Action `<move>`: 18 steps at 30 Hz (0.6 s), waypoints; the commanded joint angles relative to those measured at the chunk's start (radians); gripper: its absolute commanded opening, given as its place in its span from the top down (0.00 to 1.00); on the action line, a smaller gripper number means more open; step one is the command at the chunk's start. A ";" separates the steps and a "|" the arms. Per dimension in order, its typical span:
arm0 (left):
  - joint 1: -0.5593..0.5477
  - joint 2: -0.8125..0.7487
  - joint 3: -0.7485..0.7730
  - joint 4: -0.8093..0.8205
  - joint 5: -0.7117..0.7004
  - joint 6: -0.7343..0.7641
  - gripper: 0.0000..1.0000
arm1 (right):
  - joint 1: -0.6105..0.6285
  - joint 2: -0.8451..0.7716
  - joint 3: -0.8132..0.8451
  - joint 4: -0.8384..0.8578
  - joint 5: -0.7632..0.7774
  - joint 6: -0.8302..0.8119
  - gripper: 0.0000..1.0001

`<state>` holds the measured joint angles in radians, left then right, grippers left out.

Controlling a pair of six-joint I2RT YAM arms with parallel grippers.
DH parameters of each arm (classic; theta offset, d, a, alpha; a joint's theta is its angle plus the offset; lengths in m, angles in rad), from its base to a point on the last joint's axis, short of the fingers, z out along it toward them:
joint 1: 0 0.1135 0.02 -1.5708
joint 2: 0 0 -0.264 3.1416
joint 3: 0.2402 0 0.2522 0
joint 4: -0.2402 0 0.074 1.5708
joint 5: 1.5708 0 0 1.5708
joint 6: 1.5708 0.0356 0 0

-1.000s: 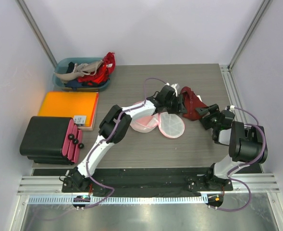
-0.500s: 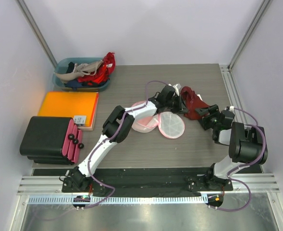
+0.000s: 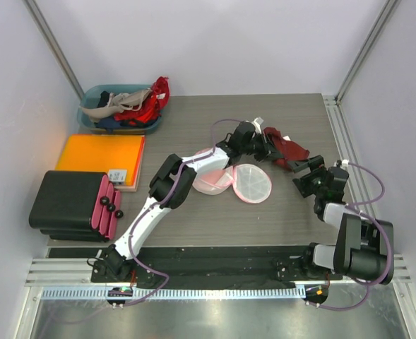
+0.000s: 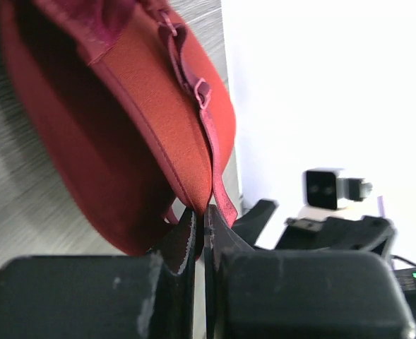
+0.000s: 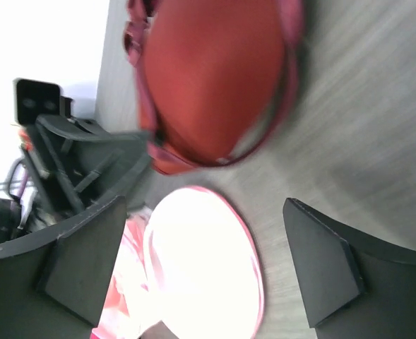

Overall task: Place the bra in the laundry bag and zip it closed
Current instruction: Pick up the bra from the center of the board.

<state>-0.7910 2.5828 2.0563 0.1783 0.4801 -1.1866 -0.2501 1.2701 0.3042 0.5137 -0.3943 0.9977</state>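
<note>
The dark red bra (image 3: 287,149) lies bunched on the table at the back right. My left gripper (image 3: 265,146) is shut on the bra's near edge, and in the left wrist view the fingers (image 4: 186,233) pinch the red cup (image 4: 123,120) and its strap. My right gripper (image 3: 299,178) stands open just right of the bra, holding nothing; its fingers (image 5: 87,261) frame bare table and bag. The laundry bag (image 3: 252,183) lies unzipped in two round white halves with pink trim, left of the right gripper and in front of the bra (image 5: 215,78). The bag (image 5: 200,268) looks washed out in the right wrist view.
A teal bin (image 3: 94,95) of clothes sits at the back left. An orange board (image 3: 100,154) and a black case with pink edges (image 3: 70,205) lie along the left side. A metal rail (image 3: 338,134) runs along the table's right edge.
My left gripper has closed on the bra's edge. My right gripper has opened a little wider. The bra has shifted slightly.
</note>
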 commanded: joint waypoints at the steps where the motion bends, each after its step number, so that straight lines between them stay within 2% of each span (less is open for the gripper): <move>1: 0.006 -0.093 0.025 0.059 0.038 -0.065 1.00 | -0.002 -0.051 -0.045 -0.003 0.015 0.064 0.00; 8: 0.006 -0.099 -0.010 0.099 0.045 -0.130 1.00 | -0.002 0.101 -0.068 0.345 0.015 0.209 0.00; 10: 0.006 -0.104 -0.030 0.128 0.046 -0.143 1.00 | -0.002 0.173 -0.068 0.414 0.020 0.225 0.00; 12: 0.006 -0.105 -0.036 0.142 0.048 -0.159 1.00 | -0.002 0.246 -0.085 0.570 0.026 0.269 0.00; 16: 0.004 -0.102 -0.047 0.154 0.055 -0.179 1.00 | -0.002 0.366 -0.083 0.733 0.020 0.312 0.00; 18: 0.004 -0.105 -0.058 0.168 0.055 -0.189 1.00 | -0.002 0.453 -0.083 0.870 0.021 0.349 0.00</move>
<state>-0.7895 2.5599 2.0129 0.2623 0.5022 -1.3384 -0.2501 1.6161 0.2230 1.0527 -0.3870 1.2682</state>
